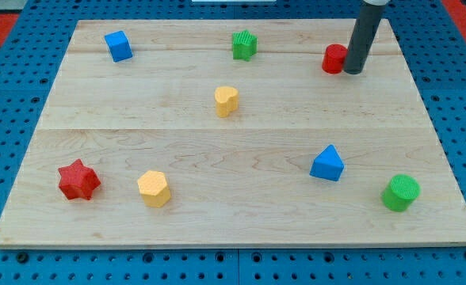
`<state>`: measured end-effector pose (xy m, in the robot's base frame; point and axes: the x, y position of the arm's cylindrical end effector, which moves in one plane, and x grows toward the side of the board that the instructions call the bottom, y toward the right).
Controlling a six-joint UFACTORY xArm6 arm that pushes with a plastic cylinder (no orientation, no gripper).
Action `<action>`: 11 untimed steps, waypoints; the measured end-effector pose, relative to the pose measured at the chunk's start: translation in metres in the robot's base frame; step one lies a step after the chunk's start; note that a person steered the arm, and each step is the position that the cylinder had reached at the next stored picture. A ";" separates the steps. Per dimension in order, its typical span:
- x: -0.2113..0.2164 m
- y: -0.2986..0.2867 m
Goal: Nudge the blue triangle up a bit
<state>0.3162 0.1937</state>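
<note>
Eight blocks on the counter (241, 150): two blue, two green, two red, two yellow. Blue triangle (327, 164) toward the view's lower right. My tip (352, 71), no claw, touching the red block (334, 58), top right.

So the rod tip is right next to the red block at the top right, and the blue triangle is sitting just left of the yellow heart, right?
Not quite. My tip is beside the red block, but the camera view shows the blue triangle at the lower right of the board, well away from the yellow heart and near the green cylinder.
</note>
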 end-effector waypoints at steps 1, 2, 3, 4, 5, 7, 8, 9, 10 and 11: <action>0.006 0.031; 0.067 0.066; 0.137 0.053; 0.196 0.036; 0.201 -0.007; 0.247 -0.047; 0.235 -0.049; 0.211 -0.047; 0.211 -0.058; 0.211 -0.066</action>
